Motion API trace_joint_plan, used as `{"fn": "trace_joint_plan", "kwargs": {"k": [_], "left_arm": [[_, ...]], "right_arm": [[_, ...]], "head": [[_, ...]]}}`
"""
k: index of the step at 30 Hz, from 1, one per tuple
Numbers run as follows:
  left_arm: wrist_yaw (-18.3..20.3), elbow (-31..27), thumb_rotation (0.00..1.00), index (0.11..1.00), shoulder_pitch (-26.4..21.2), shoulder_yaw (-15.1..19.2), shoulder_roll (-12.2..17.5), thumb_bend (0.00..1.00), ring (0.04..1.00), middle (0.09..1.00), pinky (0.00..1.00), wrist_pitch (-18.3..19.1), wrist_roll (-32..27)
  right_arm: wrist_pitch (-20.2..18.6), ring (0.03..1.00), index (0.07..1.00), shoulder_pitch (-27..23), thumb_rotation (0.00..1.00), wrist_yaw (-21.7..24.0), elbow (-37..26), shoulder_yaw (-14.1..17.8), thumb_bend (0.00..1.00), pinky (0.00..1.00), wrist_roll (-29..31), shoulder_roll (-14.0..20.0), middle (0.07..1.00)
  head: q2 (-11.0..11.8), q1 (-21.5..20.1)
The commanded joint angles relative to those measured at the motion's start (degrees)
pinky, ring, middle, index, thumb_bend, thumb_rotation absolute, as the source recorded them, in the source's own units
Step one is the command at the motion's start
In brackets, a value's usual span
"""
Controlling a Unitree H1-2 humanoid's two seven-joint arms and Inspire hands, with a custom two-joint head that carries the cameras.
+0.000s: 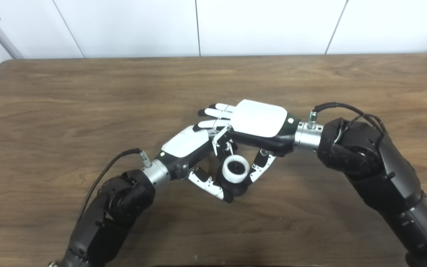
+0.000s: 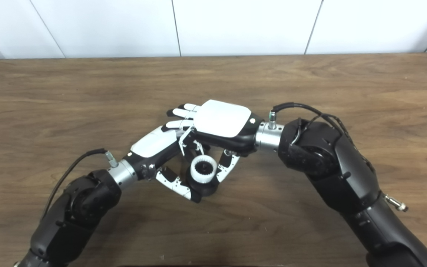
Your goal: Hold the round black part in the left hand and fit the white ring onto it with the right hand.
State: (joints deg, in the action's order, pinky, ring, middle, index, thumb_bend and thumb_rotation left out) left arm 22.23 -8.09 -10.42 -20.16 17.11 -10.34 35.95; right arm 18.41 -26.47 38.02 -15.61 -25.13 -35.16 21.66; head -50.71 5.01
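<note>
Brown wood-grain table [image 1: 50, 111], matte, with rounded far corners, set against a white panelled wall [image 1: 132, 26]. On my feed both hands meet over the near middle of the tabletop. Left hand [image 1: 189, 146]: glossy white shell on the back, black body, silver wrist collar, a black cable looping from the wrist; its thumb and fingers are curled around the round black part [image 1: 237, 188], which it grips from the left and below. Round black part: short, dark, cylindrical as far as I can see, mostly hidden by what sits on it; its axis tilts up and toward the cameras. White ring [image 1: 236, 169]: toothed or ribbed inner edge, dark centre, sitting on the upper face of the black part and facing the cameras along the same axis. Right hand [image 1: 260, 120]: same white-and-black build, palm down above the ring, other fingers stretched out flat to the left over the left hand, thumb reaching down to the ring's right edge; the hand holds the ring between its thumb and bent-down index finger. No readable writing on any surface.
</note>
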Motion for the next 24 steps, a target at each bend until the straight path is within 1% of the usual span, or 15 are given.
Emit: {"fn": "trace_joint_plan", "kwargs": {"k": [1, 5, 12, 19, 24], "left_arm": [[-3.13, -1.55, 0.06, 0.482, -1.68, 0.31, -0.53, 0.52, 0.936, 0.761, 1.0, -3.12, -0.67], [-3.11, -1.72, 0.06, 0.481, -1.66, 0.31, -0.55, 0.52, 0.941, 0.765, 1.0, -2.73, -0.1], [-2.94, -1.68, 0.06, 0.481, -1.64, 0.16, -0.68, 0.52, 0.96, 0.785, 1.0, -2.71, -0.13], [-3.9, -1.27, 0.05, 0.481, -1.5, 0.12, -0.95, 0.52, 0.947, 0.785, 1.0, -3.72, 0.26], [-4.25, -0.65, 0.05, 0.48, -1.69, 0.21, -0.72, 0.52, 0.941, 0.772, 1.0, -4.58, 0.05]], "right_arm": [[0.46, 1.0, 0.484, -0.37, 0.14, -0.53, -1.01, -0.19, 0.52, 1.0, 0.24, 0.32, 0.906], [0.41, 1.0, 0.484, 0.18, 0.14, -0.89, -1.1, -0.08, 0.52, 1.0, 0.37, 0.23, 0.901], [0.28, 1.0, 0.484, 0.81, 0.14, -1.11, -1.24, -0.46, 0.52, 1.0, -0.01, 0.24, 0.899], [0.03, 1.0, 0.488, 0.74, 0.16, -0.63, -1.32, -0.69, 0.52, 1.0, 0.0, 0.53, 0.912], [-0.54, 1.0, 0.491, -0.06, 0.16, 0.63, -1.57, -0.87, 0.52, 1.0, 0.7, 0.85, 0.936]], "head": [[-0.05, 0.07], [-0.72, 0.06], [-1.0, 0.0], [-1.01, -0.02], [-1.1, -0.47]]}}
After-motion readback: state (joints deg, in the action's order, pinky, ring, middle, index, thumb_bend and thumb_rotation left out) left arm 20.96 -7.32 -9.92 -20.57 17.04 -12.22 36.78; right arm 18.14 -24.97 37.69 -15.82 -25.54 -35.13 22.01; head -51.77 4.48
